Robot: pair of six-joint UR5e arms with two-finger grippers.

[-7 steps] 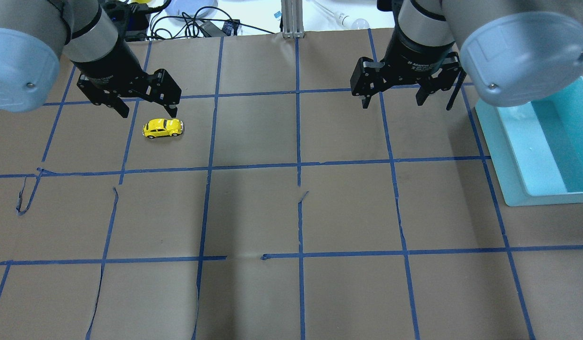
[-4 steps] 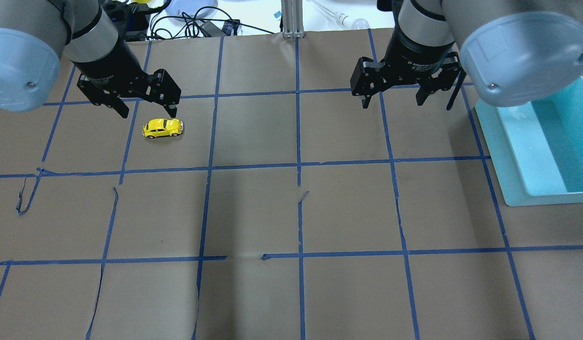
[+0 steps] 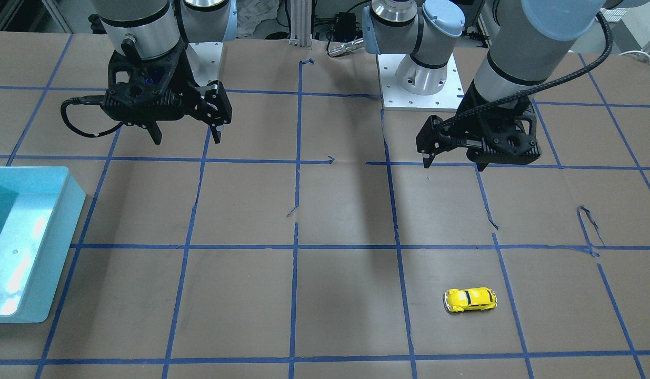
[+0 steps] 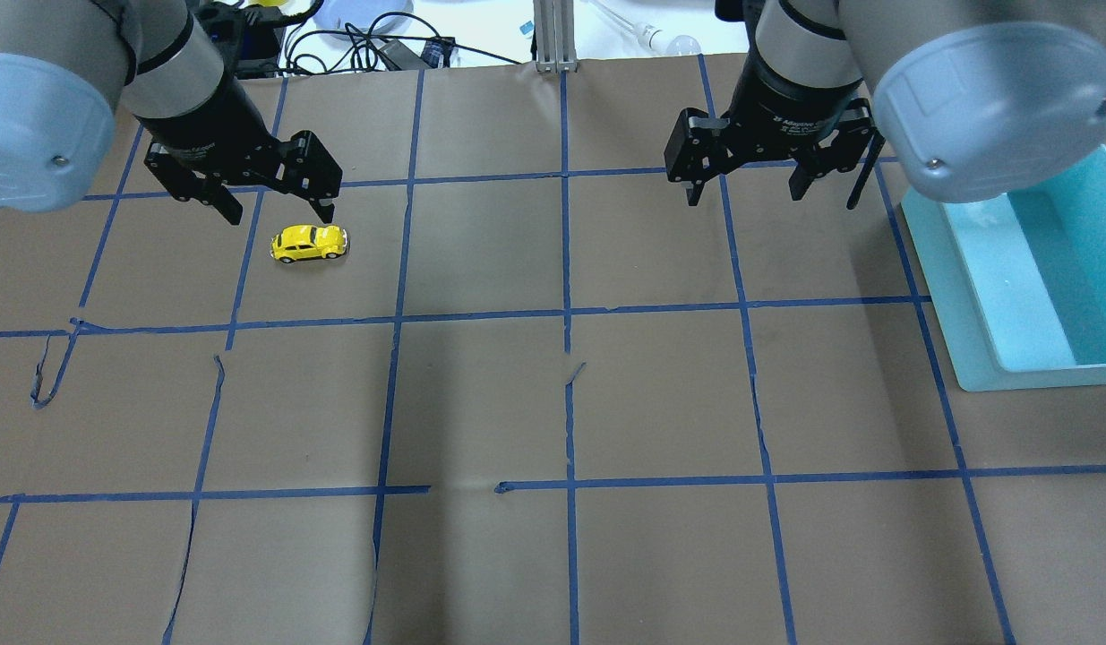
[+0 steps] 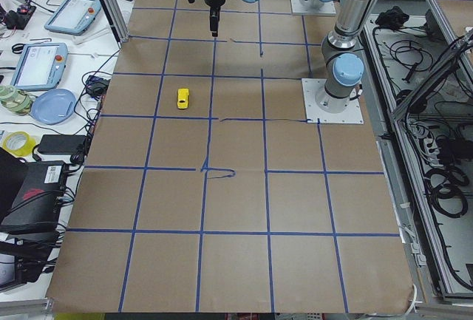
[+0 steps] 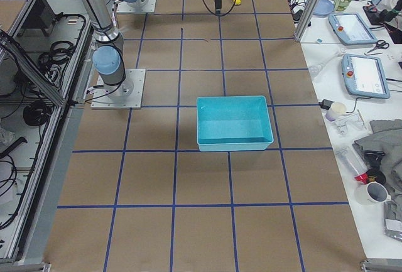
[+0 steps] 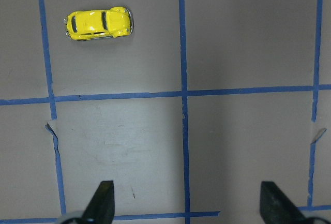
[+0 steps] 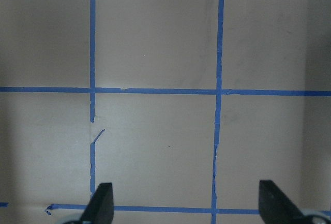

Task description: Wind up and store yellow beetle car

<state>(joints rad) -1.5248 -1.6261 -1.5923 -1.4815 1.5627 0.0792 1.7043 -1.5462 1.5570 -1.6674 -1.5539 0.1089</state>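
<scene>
The yellow beetle car (image 4: pixel 308 243) stands on its wheels on the brown paper in the left half of the table. It also shows in the front view (image 3: pixel 470 299) and at the upper left of the left wrist view (image 7: pixel 98 23). My left gripper (image 4: pixel 280 213) is open and empty, held high above the table, with the car well clear of its fingers (image 7: pixel 101 206). In the front view the left gripper (image 3: pixel 453 164) hangs nearer the robot than the car. My right gripper (image 4: pixel 746 195) is open and empty over bare paper, and shows in the front view too (image 3: pixel 187 139).
A teal bin (image 4: pixel 942 278) stands at the table's right edge, also in the front view (image 3: pixel 72 197) and the right side view (image 6: pixel 233 99). Blue tape lines grid the paper, torn in places. Cables and tablets lie beyond the far edge.
My left gripper has not moved in the overhead view. The car and the right gripper have not moved.
</scene>
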